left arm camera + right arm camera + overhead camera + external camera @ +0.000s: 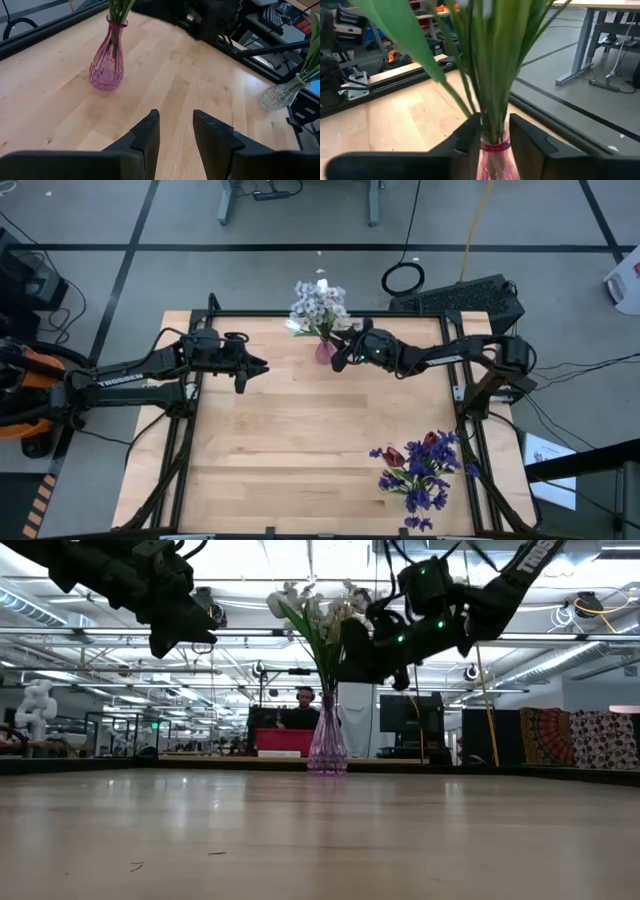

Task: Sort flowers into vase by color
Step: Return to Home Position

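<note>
A pink glass vase (325, 351) stands near the table's far edge, holding white tulips and tiny white blossoms (319, 304) on green stems. It also shows in the low view as the vase (328, 745) and in the left wrist view as the vase (106, 65). My right gripper (338, 361) is open just right of it, above the table. In its wrist view the right gripper (495, 134) has a finger on either side of the stems (492, 95) above the vase's neck. My left gripper (262, 367) hovers open to the vase's left, touching nothing. Purple blossoms and dark red tulips (420, 470) stand in a clear vase (278, 95) near the right edge. My right gripper has its fingers (468, 136) level on either side of the green stems, just above the pink vase's rim (495, 146). I cannot tell whether they touch the stems. The vase stands upright on the table.
Black frame rails (470, 410) run along the table's edges. A keyboard (470, 298) and a cable coil lie beyond the far edge. Bare wood (300, 450) spans the middle and near left. A person sits behind a screen (303, 705) in the room beyond.
</note>
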Tool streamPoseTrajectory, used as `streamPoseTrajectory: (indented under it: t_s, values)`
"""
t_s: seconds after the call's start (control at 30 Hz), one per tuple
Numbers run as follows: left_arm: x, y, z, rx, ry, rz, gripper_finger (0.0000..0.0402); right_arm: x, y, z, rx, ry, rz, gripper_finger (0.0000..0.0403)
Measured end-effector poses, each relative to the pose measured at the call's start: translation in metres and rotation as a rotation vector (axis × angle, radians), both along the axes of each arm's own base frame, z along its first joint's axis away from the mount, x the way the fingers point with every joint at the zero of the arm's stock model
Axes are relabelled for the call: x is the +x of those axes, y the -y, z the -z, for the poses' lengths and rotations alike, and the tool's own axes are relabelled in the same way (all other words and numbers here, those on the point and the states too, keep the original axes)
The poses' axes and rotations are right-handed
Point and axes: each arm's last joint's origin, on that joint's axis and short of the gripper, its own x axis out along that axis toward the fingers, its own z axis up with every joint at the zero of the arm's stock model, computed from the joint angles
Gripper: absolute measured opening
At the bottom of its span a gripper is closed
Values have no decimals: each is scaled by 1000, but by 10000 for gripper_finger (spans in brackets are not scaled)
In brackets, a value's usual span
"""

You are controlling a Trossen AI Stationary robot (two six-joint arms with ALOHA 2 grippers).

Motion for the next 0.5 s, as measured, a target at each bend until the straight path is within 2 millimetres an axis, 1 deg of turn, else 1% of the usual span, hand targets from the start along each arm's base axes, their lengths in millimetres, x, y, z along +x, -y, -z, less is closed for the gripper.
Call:
streamPoseTrajectory:
  t_s: [0.13, 0.27, 0.37, 0.5]
  values:
    - [0, 0, 0, 0, 1, 0, 123, -12, -4, -18, 4, -50, -4, 122]
    - [0, -1, 0, 10, 2, -18, 123, -30, -12, -39, 9, -106, -13, 146]
    - [0, -1, -2, 17, 12, -38, 123, -46, -19, -52, 17, -172, -20, 154]
    - [0, -1, -1, 17, 11, -40, 123, -70, -27, -64, 45, -263, -22, 152]
